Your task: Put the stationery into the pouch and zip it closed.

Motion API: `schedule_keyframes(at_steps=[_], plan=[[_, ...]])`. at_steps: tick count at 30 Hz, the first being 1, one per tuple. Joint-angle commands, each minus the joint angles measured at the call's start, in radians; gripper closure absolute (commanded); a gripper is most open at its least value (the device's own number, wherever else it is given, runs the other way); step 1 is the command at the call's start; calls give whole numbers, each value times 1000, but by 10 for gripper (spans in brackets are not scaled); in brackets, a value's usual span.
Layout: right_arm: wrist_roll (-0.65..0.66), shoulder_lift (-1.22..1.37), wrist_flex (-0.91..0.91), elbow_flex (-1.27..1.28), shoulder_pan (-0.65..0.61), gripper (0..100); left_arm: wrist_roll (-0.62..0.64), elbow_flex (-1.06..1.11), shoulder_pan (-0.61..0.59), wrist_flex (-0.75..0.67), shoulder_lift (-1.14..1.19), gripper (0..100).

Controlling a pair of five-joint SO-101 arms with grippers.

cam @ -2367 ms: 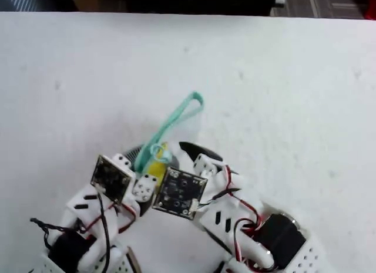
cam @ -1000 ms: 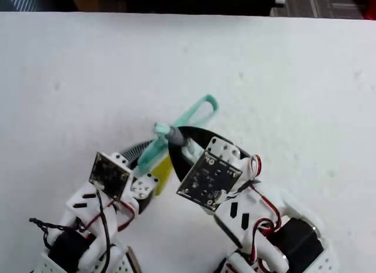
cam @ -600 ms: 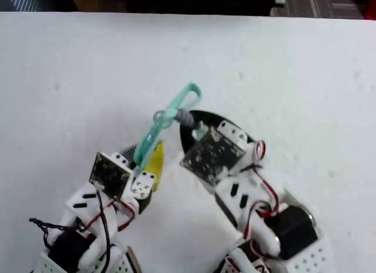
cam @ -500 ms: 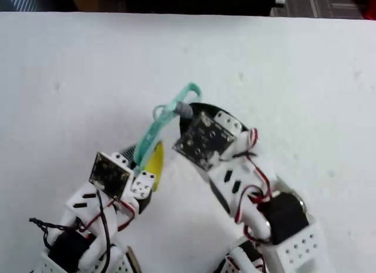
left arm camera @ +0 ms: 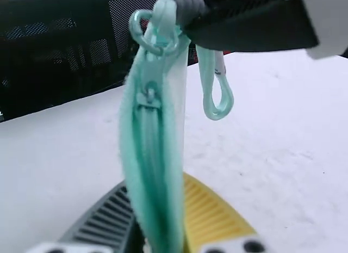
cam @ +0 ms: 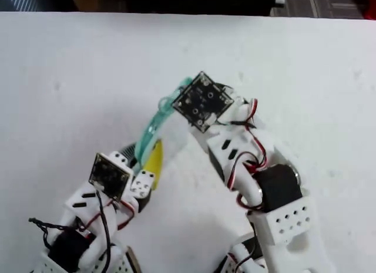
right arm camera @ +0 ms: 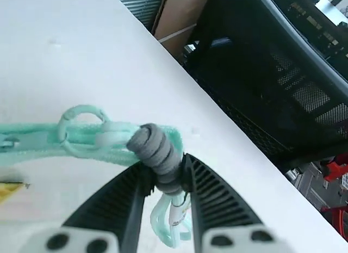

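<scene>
Between the black fingers of the right gripper (right arm camera: 166, 168), a grey coiled pull (right arm camera: 157, 155) is clamped tight. A pale green ring (right arm camera: 81, 108) links this pull to the far end of the pouch (cam: 154, 127), and a mint loop strap (left arm camera: 215, 116) hangs beside it. The zipper slider (left arm camera: 148, 95) sits near that far end; whether the zipper is fully closed cannot be determined.

The left gripper (left arm camera: 155, 182) pinches the near end of the pouch between its yellow finger (left arm camera: 215, 215) and grey finger (left arm camera: 103, 223). The mint pouch stands on edge, stretched between the two grippers from near left toward the table centre.

The white table (cam: 70, 67) lies underneath. A black mesh panel (right arm camera: 283, 79) stands beyond its far edge.
</scene>
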Motion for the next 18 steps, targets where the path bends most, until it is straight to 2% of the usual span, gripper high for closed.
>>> schedule_keyframes(at_steps=[1, 18], plan=[[9, 38, -36, -83, 102, 981, -29, -46, 2, 12, -2, 978], [5, 200, -159, -98, 266, 981, -35, -60, 2, 41, -2, 980]])
